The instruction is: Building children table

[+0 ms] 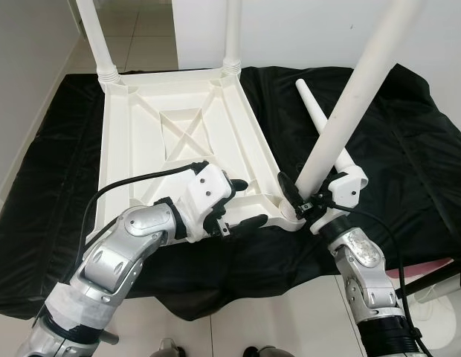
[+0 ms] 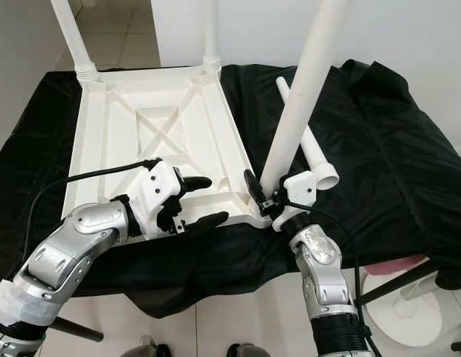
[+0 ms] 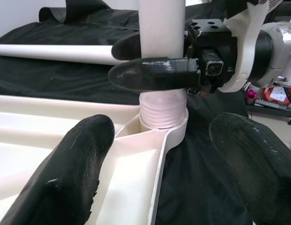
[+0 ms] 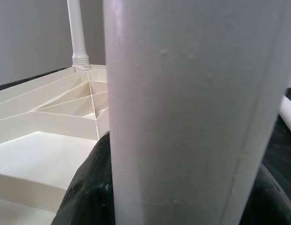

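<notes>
Gripping leg [image 1: 348, 104], right gripper [image 1: 299, 199], tabletop [image 1: 178, 134]

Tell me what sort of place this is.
Probably a room in a home, used as an assembly spot: pale floor tiles, plain white walls, and an upturned white plastic tabletop lying on a black cloth.

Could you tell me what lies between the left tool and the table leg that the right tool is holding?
Only a finger of the right tool; the left wrist view shows it between the left tool and the leg.

Tiled floor [image 1: 141, 30], white-walled home room
</notes>
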